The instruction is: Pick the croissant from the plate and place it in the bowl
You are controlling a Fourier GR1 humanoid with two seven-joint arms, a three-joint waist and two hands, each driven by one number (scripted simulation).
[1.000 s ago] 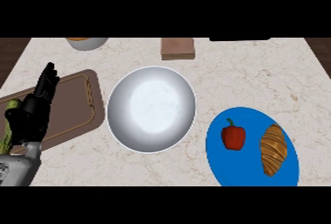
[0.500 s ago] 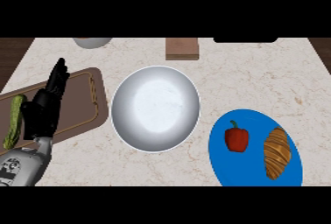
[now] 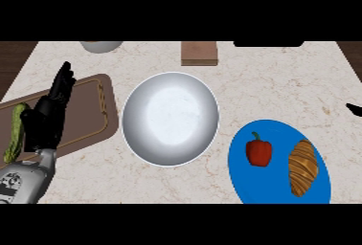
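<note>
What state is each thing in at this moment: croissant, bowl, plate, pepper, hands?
croissant: lying on the blue plate, not held
blue plate: holds the croissant and red pepper
red pepper: on the plate, left of the croissant, apart from it
bowl: white, nothing in it
left hand: open, fingers straight, over the cutting board
right hand: only a tip shows at the right edge; cannot tell

The croissant (image 3: 302,167) lies on the blue plate (image 3: 272,182) beside a red pepper (image 3: 258,151), right of the bowl (image 3: 170,118).

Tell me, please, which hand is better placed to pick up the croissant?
Right. The croissant lies on the blue plate at the right; the right hand enters there. The left hand rests over the cutting board.
</note>
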